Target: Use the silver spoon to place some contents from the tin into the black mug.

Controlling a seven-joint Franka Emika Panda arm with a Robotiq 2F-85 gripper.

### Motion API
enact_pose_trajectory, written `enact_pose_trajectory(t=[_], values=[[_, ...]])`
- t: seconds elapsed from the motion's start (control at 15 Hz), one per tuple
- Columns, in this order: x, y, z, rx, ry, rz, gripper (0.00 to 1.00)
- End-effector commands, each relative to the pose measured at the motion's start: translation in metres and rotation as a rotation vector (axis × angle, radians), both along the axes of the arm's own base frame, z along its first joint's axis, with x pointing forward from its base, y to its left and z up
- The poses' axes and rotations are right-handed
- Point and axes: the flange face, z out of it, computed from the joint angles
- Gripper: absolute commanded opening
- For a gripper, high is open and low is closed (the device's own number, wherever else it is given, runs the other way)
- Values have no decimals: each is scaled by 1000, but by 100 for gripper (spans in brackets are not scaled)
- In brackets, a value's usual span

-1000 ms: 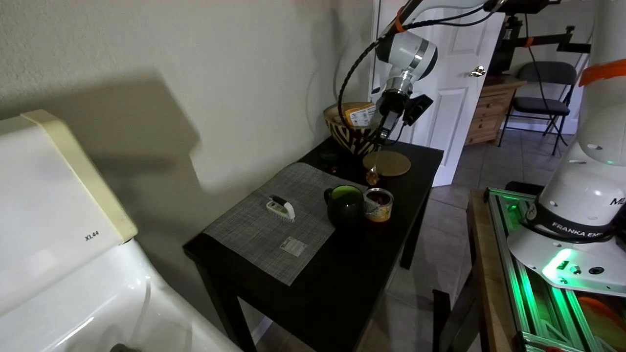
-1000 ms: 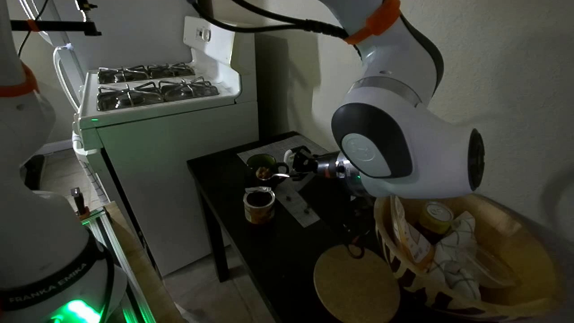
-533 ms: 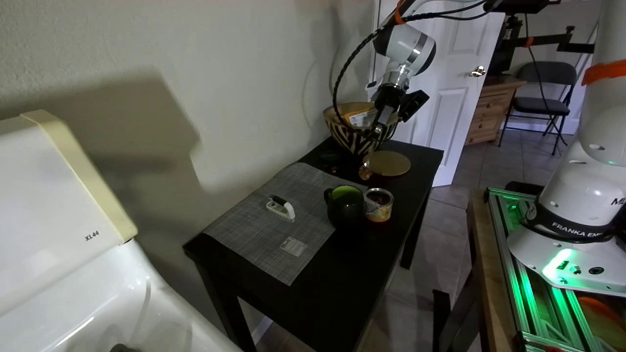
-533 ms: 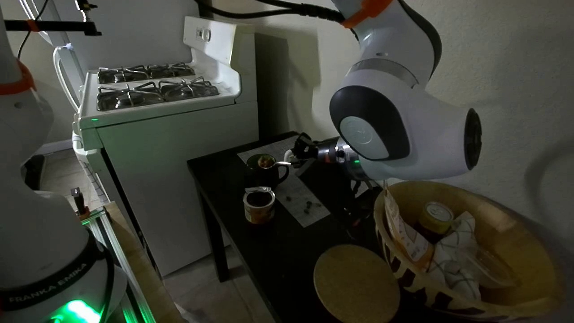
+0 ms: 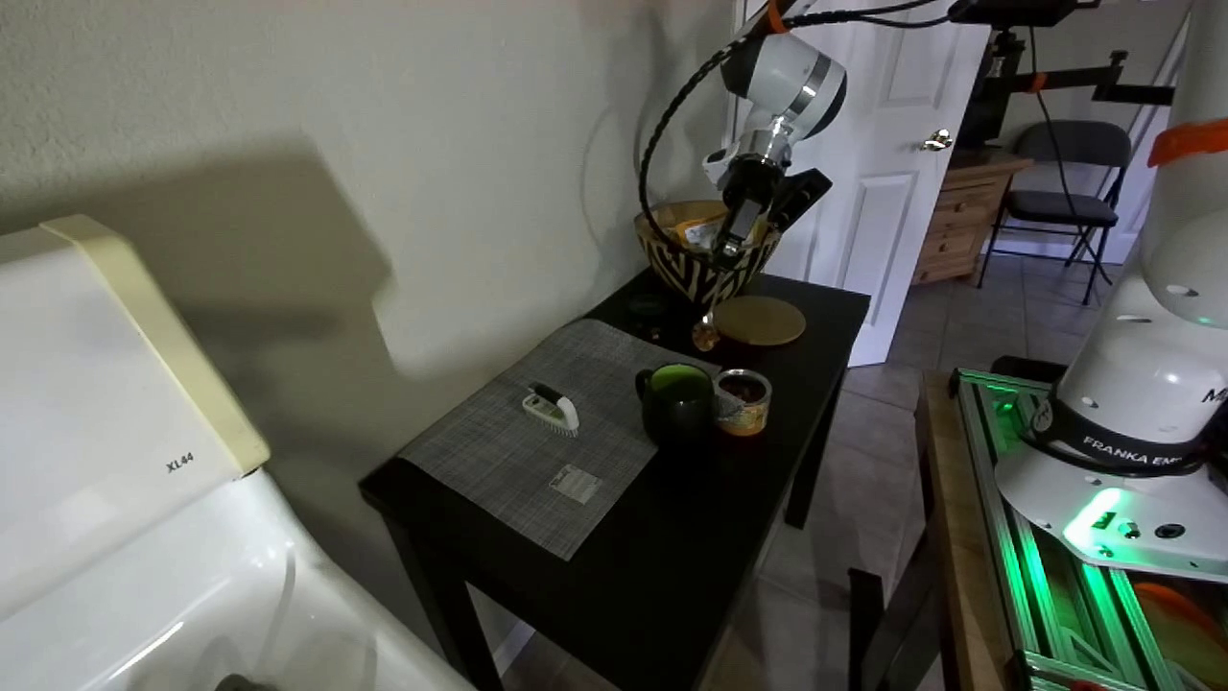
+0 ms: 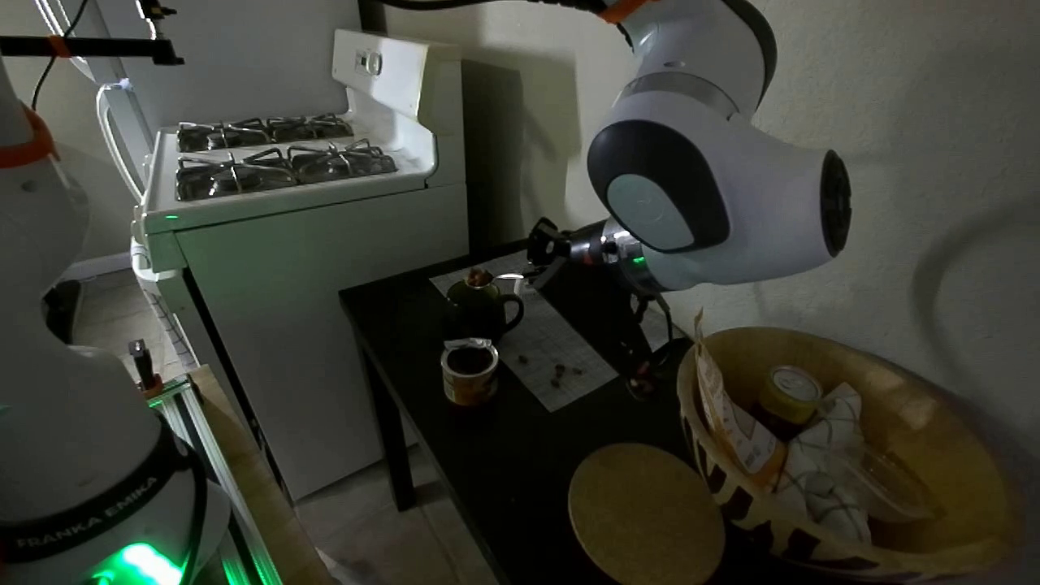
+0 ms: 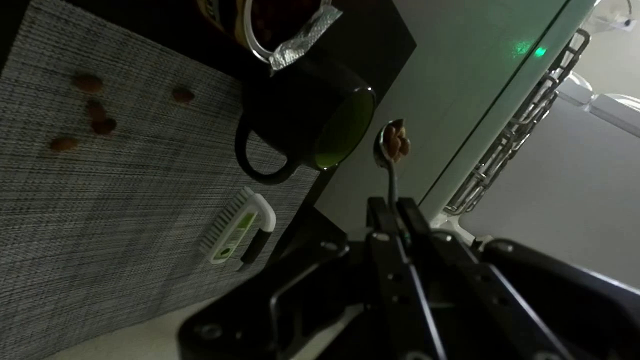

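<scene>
My gripper is shut on the handle of the silver spoon. The spoon bowl holds several brown bean-like pieces. In the wrist view the bowl is just right of the mouth of the black mug, apart from it. In an exterior view the spoon appears at the mug's rim level or higher; in an exterior view the gripper is behind the mug. The open tin stands beside the mug, its foil lid peeled back, with dark contents inside.
A scrub brush lies on the grey placemat. Several loose brown pieces lie on the mat. A round tan board and a large patterned basket stand at the table's other end. A white stove is beyond the table.
The gripper and loaded spoon have risen and shifted toward the wall, away from the tin. The spoon still carries its pieces. The mug and tin have not moved.
</scene>
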Motion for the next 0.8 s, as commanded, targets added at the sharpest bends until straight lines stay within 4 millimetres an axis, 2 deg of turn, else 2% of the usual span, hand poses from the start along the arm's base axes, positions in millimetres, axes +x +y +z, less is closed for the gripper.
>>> enact_pose_trajectory(t=[0.0, 0.73], values=[[3, 12, 6, -41, -2, -20, 2], [24, 38, 10, -188, 17, -10, 2]])
